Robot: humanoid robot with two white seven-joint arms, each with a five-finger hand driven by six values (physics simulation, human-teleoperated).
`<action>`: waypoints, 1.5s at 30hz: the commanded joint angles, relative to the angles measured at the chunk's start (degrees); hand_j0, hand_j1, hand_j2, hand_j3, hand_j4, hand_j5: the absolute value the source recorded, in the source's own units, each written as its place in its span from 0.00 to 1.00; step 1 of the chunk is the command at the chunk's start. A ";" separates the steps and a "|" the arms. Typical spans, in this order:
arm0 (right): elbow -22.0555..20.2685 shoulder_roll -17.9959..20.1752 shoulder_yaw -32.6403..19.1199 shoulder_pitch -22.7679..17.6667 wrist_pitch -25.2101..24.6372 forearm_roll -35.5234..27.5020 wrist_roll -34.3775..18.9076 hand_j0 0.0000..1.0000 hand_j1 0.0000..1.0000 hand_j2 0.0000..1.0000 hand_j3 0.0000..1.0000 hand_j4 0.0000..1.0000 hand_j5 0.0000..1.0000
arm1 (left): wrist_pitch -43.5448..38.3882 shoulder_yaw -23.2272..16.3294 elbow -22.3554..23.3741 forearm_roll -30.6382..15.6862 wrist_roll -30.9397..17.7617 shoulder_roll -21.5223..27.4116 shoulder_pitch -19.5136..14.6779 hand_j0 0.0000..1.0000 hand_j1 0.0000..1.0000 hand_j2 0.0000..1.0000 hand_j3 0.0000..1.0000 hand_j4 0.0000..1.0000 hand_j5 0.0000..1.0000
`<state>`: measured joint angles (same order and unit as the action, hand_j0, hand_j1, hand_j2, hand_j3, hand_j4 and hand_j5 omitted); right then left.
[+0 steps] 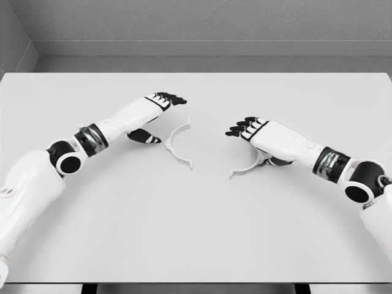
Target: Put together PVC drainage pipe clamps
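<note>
1. Near edge of the desk (pixel 196 245): smooth matte pale grey surface, a broad bare stretch between the two white arms.
2. Right clamp half (pixel 248 168): thin white semicircular band with a flat end tab, lying on the desk and partly hidden under the right hand.
3. Right robot hand (pixel 244 127): dark fingers extended and relaxed, gripping nothing, above and just beyond that clamp half.
4. Left clamp half (pixel 178 146): same white arc shape, lying free on the desk, near the left thumb but apart from it.
5. Left robot hand (pixel 166 100): fingers outstretched, empty, beyond the arc.
6. Far desk edge stopped short of a grey textured wall (pixel 202 21); open surface there.
</note>
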<state>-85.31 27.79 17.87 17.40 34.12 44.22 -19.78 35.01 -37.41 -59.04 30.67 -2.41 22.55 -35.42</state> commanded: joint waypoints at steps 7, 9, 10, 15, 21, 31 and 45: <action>0.41 -1.77 1.64 1.05 -1.25 -0.19 -0.79 1.00 1.00 1.00 1.00 1.00 1.00 | -0.01 -0.04 0.06 -0.35 0.03 -1.02 0.00 1.00 1.00 1.00 1.00 1.00 1.00; 0.41 -1.95 1.72 1.23 -1.42 -0.19 -0.79 1.00 1.00 1.00 1.00 1.00 1.00 | -0.01 -0.04 -0.03 -0.35 0.03 -1.55 0.09 1.00 1.00 1.00 1.00 1.00 1.00; 0.50 -2.04 1.90 1.41 -1.69 -0.19 -0.79 1.00 1.00 1.00 1.00 1.00 1.00 | -0.01 -0.12 -0.11 -0.35 0.03 -1.55 0.09 1.00 1.00 1.00 1.00 1.00 1.00; 2.17 -3.27 3.66 3.25 -2.48 -0.19 -0.79 1.00 1.00 1.00 1.00 1.00 1.00 | -0.01 -0.30 -0.47 -0.35 0.03 -2.16 0.44 1.00 1.00 1.00 1.00 1.00 1.00; 3.58 -4.67 5.42 5.10 -3.01 -0.10 -0.79 1.00 1.00 1.00 1.00 1.00 1.00 | -0.01 -0.39 -0.64 0.09 0.03 -2.43 0.70 1.00 1.00 1.00 1.00 1.00 1.00; -6.88 10.71 -10.13 1.06 0.88 -15.83 -1.84 1.00 1.00 1.00 1.00 1.00 1.00 | -0.01 -0.48 -0.64 0.09 0.03 -2.78 0.79 1.00 1.00 1.00 1.00 1.00 1.00; -10.66 6.22 -30.53 -14.68 0.88 -16.27 -2.10 1.00 1.00 1.00 1.00 1.00 1.00 | -0.01 -0.56 -1.35 1.23 0.03 -4.27 1.32 1.00 1.00 1.00 1.00 1.00 1.00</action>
<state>-95.99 34.10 -12.30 2.72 35.09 28.34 -21.89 35.01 -37.99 -60.22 32.08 -2.41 18.47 -34.10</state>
